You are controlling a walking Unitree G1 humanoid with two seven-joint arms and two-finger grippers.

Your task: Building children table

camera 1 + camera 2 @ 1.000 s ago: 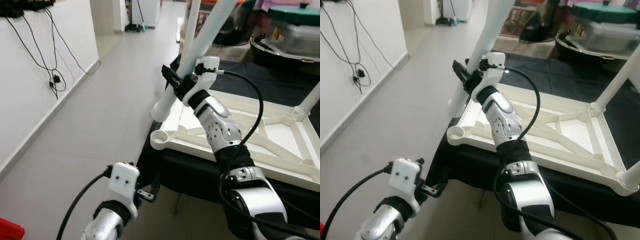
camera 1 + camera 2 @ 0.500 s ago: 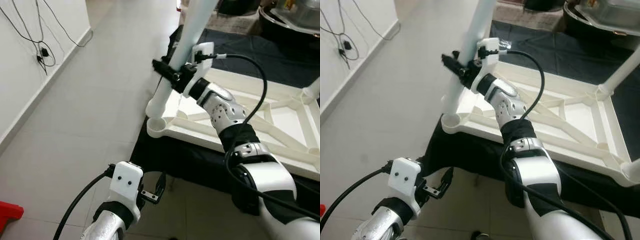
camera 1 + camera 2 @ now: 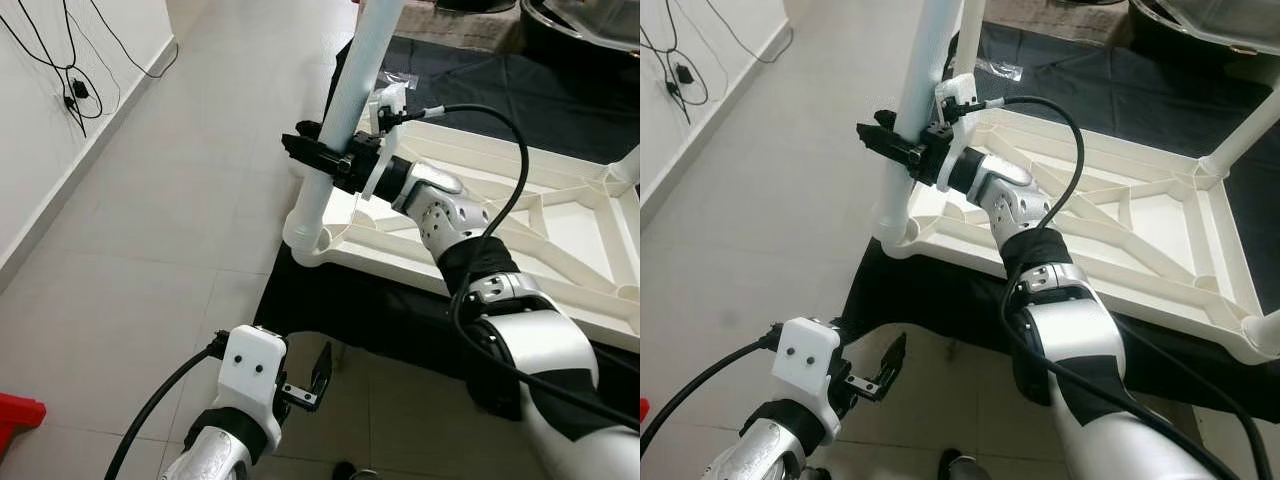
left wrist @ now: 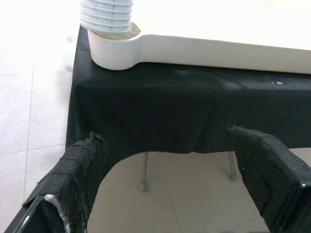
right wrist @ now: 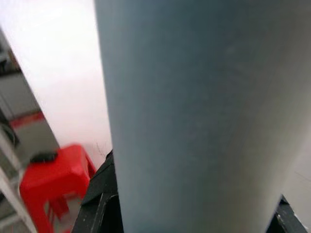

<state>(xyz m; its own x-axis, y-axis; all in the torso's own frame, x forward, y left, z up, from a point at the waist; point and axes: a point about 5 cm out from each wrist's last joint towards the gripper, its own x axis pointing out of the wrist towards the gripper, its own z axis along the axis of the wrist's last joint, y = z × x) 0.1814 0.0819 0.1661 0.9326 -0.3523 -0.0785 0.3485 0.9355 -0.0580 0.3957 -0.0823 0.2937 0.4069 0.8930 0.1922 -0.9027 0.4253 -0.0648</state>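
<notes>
There are no words, numbers or signs to read in these pictures. The white table top (image 3: 520,215) and its white leg (image 3: 345,110) are plain, with no label or brand on them.

One tabletop, four legs — two claws

One upturned white tabletop (image 3: 560,240); four white legs (image 3: 345,105) visible; two claws — right claw (image 3: 318,155), left claw (image 3: 305,385); one red stool (image 3: 18,420).

My right tool (image 3: 902,150) is clamped round the white table leg (image 3: 918,95), whose end is at the mouth of the corner socket of the upturned white tabletop (image 3: 1140,235) — that lies on a black-draped bench (image 3: 940,300). My left tool (image 3: 885,368) hangs low over the tiled floor (image 3: 770,220), fingers parted.
</notes>
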